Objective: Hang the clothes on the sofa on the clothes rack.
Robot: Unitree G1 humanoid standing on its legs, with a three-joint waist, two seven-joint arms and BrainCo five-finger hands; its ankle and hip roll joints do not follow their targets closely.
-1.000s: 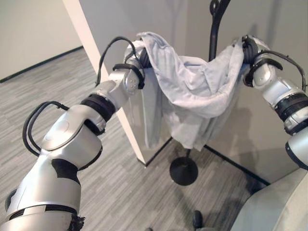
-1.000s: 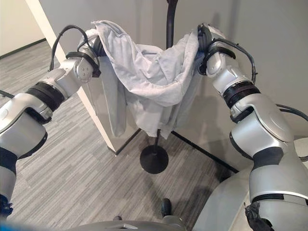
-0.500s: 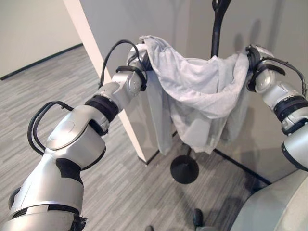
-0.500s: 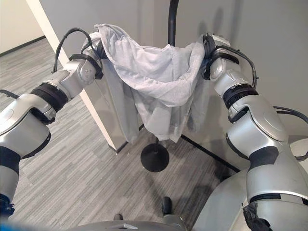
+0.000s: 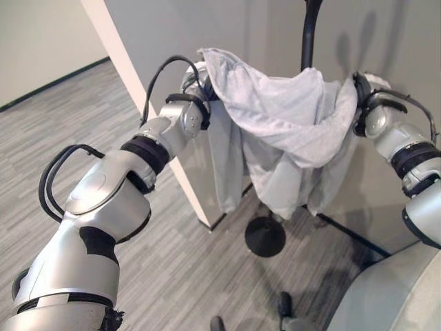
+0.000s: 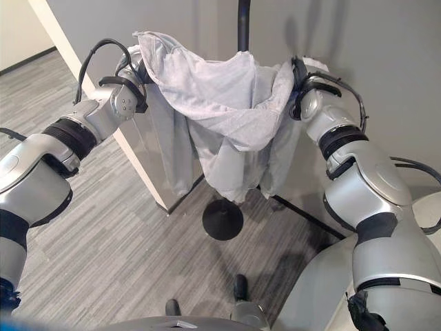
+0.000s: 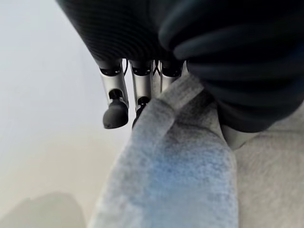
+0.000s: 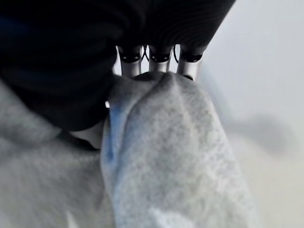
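Light grey cotton garment (image 5: 282, 131) stretched between left hand (image 7: 142, 90) at 10 o'clock and right hand (image 8: 156, 61) at 2 o'clock, fingers of both pinching its edges, before black clothes-rack pole (image 5: 308, 34). Step: hanging; next, probably let go of the cloth.

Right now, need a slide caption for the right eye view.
Both hands, left hand and right hand, hold a grey garment spread before the black rack pole.
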